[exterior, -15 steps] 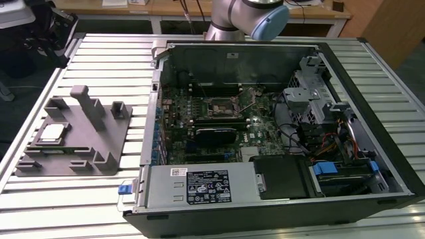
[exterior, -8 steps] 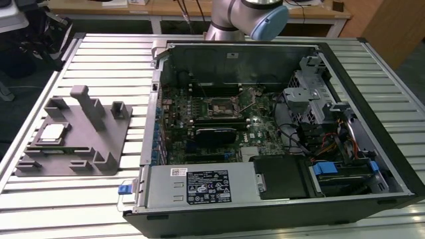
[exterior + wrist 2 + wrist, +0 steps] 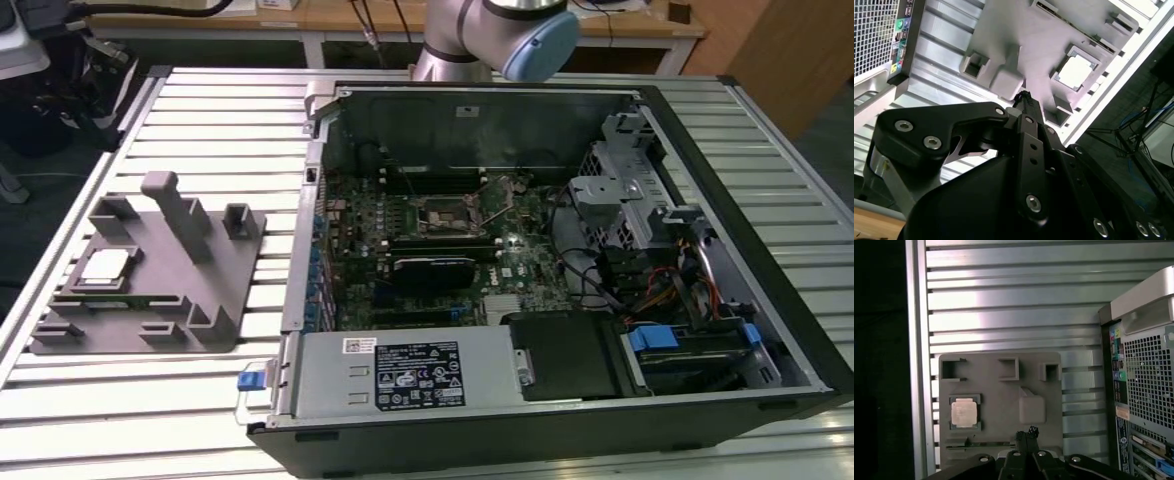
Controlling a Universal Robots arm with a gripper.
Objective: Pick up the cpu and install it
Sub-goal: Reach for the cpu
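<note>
The end effector (image 3: 1027,432) hangs above the grey holder (image 3: 999,390), fingers pressed together and gripping nothing. Beneath it, the cpu (image 3: 964,414) lies flat in a square recess of that holder, apart from the fingertips. The holder rests on the slatted tabletop (image 3: 1004,315), beside the open computer case (image 3: 467,440).

The cpu (image 3: 964,413) lies in a recess of the grey holder (image 3: 999,402), apart from the gripper (image 3: 1027,433), jaws closed together.
</note>
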